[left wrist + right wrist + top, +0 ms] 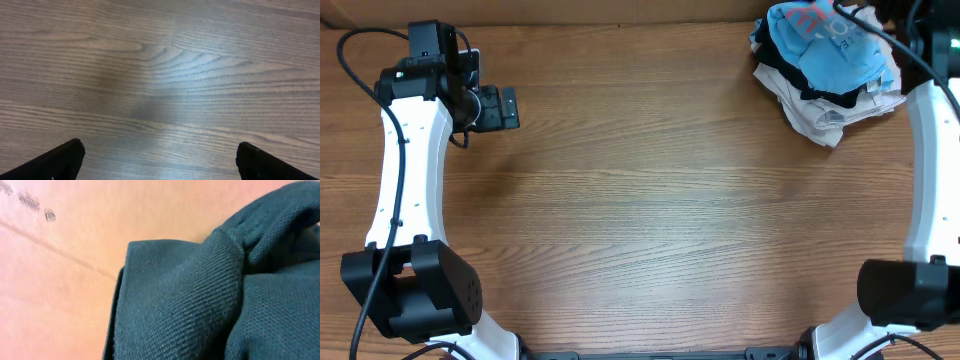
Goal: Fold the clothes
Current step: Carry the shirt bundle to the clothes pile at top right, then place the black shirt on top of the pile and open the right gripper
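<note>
Behind black shirt, blurred unreadable print

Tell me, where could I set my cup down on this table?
The middle of the wooden table is bare, from the left tool across to the right arm. Only the far right corner is crowded, with a heap of clothes.

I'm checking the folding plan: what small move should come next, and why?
Probably move the right arm over the clothes pile and release the shirt: bunched black shirt fills its wrist view, seemingly pinched, at the clothes pile; left pincer hangs open.
</note>
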Controlling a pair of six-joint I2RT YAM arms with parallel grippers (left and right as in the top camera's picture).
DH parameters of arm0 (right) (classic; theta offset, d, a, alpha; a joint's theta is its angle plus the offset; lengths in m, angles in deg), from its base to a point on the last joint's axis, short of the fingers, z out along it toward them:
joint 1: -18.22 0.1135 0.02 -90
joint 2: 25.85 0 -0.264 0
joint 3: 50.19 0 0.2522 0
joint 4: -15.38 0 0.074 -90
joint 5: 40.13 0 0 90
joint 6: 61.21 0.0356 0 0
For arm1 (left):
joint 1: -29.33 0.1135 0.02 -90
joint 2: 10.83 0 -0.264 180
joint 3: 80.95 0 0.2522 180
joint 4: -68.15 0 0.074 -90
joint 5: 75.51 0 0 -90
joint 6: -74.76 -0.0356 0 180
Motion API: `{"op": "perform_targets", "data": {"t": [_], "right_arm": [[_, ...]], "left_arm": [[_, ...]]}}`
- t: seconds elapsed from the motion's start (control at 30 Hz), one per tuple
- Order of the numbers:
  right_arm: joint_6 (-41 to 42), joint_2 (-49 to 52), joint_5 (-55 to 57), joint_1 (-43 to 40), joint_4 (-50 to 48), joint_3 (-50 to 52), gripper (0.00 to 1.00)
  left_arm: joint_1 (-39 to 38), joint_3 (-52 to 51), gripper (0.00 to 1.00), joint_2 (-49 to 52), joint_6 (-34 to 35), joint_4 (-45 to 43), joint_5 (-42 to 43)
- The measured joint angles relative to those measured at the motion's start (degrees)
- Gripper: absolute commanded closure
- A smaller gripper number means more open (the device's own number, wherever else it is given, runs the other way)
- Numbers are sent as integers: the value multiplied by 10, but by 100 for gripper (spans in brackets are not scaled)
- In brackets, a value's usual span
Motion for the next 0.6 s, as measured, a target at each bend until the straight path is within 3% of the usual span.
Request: {"op": "perform_targets", "data": {"t": [0.13, 0.33, 0.6], "right_arm": [[11, 40, -1, -2, -53, -2, 96], [7, 118, -5, -7, -54, -2, 96], [-27, 161, -18, -45, 56, -2, 96]], "left_arm": [[0, 0, 0, 0, 0, -5, 0], [0, 0, 0, 0, 0, -6, 0], [0, 0, 0, 0, 0, -9, 0]]}}
